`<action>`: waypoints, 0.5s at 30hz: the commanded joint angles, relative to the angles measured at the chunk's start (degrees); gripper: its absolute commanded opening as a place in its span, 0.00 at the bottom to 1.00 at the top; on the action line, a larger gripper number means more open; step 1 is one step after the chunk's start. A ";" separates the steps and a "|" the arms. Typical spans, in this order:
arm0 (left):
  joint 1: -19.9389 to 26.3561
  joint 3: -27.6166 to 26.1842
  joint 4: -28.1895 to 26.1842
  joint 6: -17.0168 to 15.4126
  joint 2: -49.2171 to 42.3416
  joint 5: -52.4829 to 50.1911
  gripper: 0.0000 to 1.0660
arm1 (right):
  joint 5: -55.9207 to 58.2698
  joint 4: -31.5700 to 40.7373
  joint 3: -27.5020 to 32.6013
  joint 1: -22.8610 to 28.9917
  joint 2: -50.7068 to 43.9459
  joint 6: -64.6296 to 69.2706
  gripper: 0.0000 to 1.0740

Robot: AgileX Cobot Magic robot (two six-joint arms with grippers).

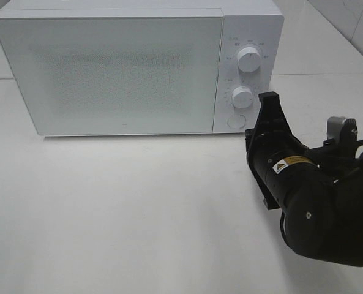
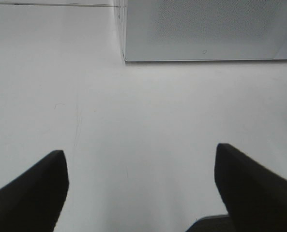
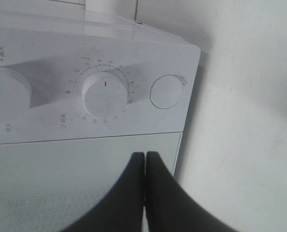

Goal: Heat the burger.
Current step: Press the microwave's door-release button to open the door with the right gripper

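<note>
The burger shows in no view; it may sit behind the microwave's closed, speckled door, but I cannot tell. The microwave stands on a plain white table before a pale tiled wall. The right gripper is clenched empty near the control panel. The left gripper is spread wide over the table.

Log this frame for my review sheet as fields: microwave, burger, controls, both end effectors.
microwave: white, door closed, standing on the table
burger: not in view
controls: upper dial, lower dial, round button
left end effector: open, empty, above the table
right end effector: shut, nothing between its fingers, in front of the control panel
</note>
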 commanded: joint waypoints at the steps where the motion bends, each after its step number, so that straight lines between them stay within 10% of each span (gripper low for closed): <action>1: -0.23 0.17 -0.06 0.06 0.06 0.11 0.73 | 0.57 -0.92 -1.49 -1.55 1.03 0.40 0.00; 15: -0.23 0.17 0.06 0.06 0.06 0.11 0.73 | 3.09 -5.79 -5.21 -6.53 5.04 0.23 0.00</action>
